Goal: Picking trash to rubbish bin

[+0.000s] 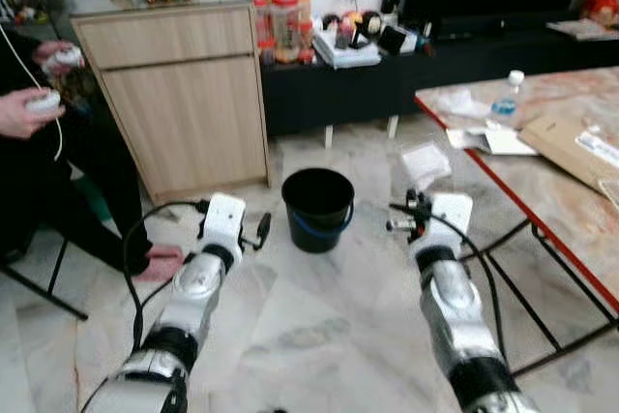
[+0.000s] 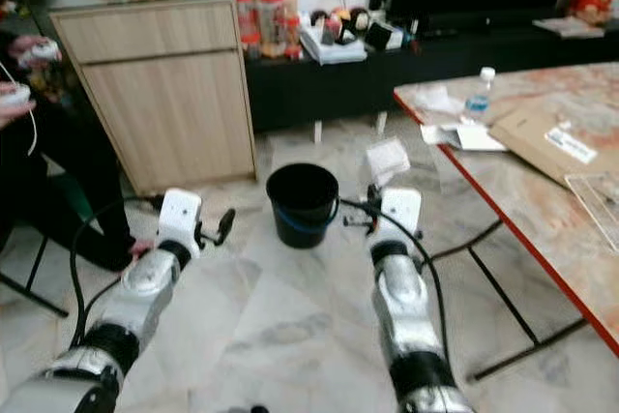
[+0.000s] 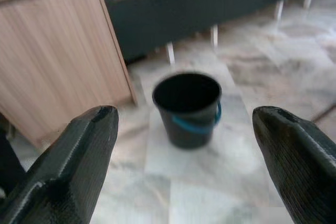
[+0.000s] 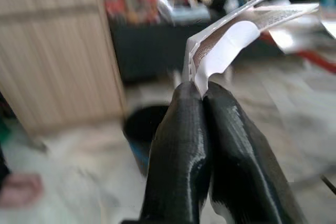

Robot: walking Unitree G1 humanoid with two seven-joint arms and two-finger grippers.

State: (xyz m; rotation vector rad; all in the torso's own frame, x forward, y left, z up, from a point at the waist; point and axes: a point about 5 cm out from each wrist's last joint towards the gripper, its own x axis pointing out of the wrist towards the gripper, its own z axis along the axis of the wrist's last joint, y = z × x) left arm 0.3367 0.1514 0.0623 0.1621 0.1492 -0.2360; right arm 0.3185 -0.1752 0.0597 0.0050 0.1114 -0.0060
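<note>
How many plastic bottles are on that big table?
1. A clear plastic bottle with a white cap stands near the far left edge of the marble-topped table, beside scattered papers. More could sit beyond the frame, as the table runs out of view.

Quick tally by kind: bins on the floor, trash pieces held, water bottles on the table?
Black bucket on the floor: 1
Paper wrapper pinched in the right end effector: 1
Water bottle on the table: 1
Total: 3
</note>
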